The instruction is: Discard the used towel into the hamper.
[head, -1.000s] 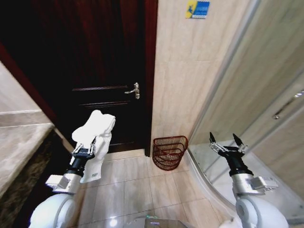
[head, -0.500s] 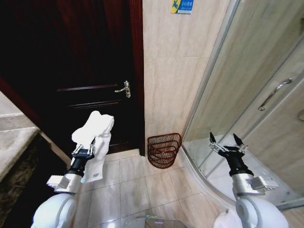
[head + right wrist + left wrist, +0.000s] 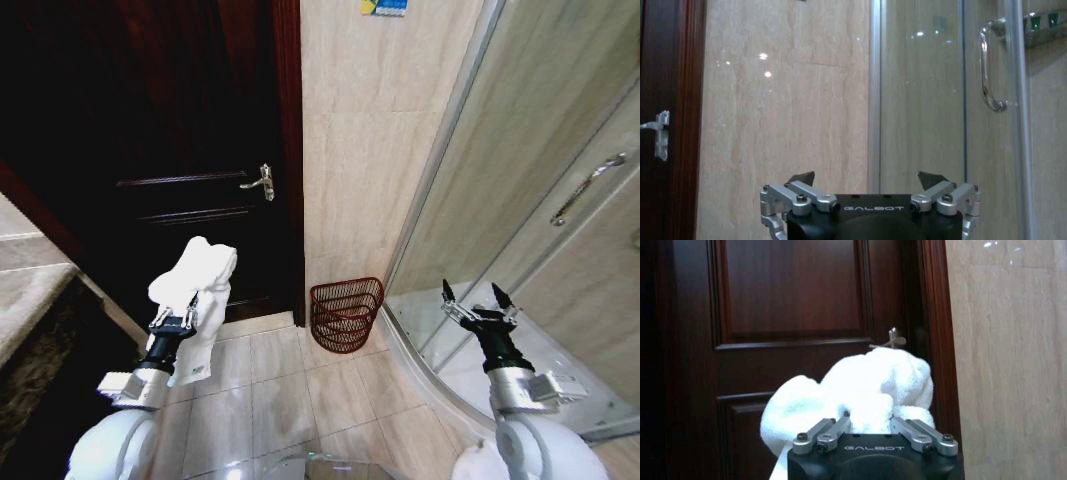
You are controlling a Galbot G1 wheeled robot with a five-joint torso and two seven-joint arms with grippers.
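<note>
Standing on the tiled floor point(image 3: 300, 390) at the foot of the beige wall point(image 3: 350, 150), the hamper point(image 3: 345, 314) is a dark red-brown openwork basket, tucked between the dark wooden door point(image 3: 150, 150) and the curved base of the glass shower enclosure point(image 3: 520, 180). Well apart from it, raised in front of the door, the white towel point(image 3: 196, 290) is bunched above the left end effector point(image 3: 177, 322), which is clenched on it; a loose end hangs down past the wrist. The door's metal handle point(image 3: 259, 182) sits above the towel. The right end effector point(image 3: 478, 303) is held up before the shower glass, fingers spread apart and holding nothing, near the enclosure's chrome handle point(image 3: 992, 65).
</note>
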